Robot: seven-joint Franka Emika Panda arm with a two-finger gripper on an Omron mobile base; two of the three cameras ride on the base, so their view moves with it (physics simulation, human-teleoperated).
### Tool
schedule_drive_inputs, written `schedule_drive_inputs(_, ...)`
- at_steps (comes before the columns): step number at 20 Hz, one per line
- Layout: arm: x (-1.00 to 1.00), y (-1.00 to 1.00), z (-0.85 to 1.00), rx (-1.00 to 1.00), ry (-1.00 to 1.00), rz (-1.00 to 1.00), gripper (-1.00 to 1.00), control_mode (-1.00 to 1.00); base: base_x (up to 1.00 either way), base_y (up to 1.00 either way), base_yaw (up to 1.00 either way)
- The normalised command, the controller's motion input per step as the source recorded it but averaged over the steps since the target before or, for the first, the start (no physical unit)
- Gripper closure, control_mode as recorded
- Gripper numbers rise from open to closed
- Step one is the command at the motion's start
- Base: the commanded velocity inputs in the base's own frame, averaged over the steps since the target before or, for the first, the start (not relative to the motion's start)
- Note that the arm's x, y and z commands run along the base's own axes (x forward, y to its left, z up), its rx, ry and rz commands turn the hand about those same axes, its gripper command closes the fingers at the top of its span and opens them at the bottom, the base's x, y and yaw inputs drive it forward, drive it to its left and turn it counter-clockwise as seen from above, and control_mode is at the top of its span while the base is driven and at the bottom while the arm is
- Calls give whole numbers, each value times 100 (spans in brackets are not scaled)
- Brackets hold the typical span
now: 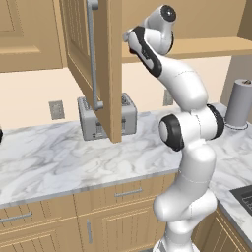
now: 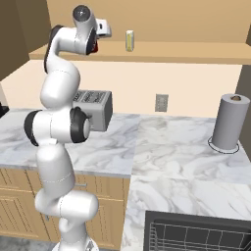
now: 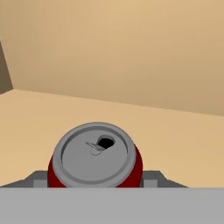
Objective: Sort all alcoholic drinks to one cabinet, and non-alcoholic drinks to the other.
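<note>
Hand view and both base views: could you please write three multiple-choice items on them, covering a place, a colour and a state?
1. Where does the toaster stand?
A. On the counter
B. On the cabinet shelf
C. On the floor
2. What colour is the side of the can at the end effector?
A. Green
B. Red
C. Blue
3. How is the cabinet door with the long grey handle?
A. Shut
B. Swung open
C. Taken off

Answers:
1 A: the toaster sits on the marble counter.
2 B: the can between the fingers of the end effector is red with a silver top.
3 B: the cabinet door juts out over the counter.
</note>
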Motion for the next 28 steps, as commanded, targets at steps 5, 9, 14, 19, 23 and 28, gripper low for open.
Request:
schedule_drive_inputs(5, 16, 0, -3, 0, -1, 0, 100, -100, 0, 0, 0)
schedule_drive_inputs(9, 18, 0, -3, 0, 0, 0, 100, -100, 0, 0, 0)
schedule_drive_inputs(14, 22, 0, -6, 0, 0, 0, 100, -100, 0, 0, 0)
schedule_drive_inputs(19, 20, 1, -7, 0, 1, 0, 100, -100, 0, 0, 0)
schedule_drive_inputs(23, 14, 4, -2, 0, 5, 0, 100, -100, 0, 0, 0)
schedule_drive_inputs(28, 5, 2, -6, 0, 5, 0, 100, -100, 0, 0, 0)
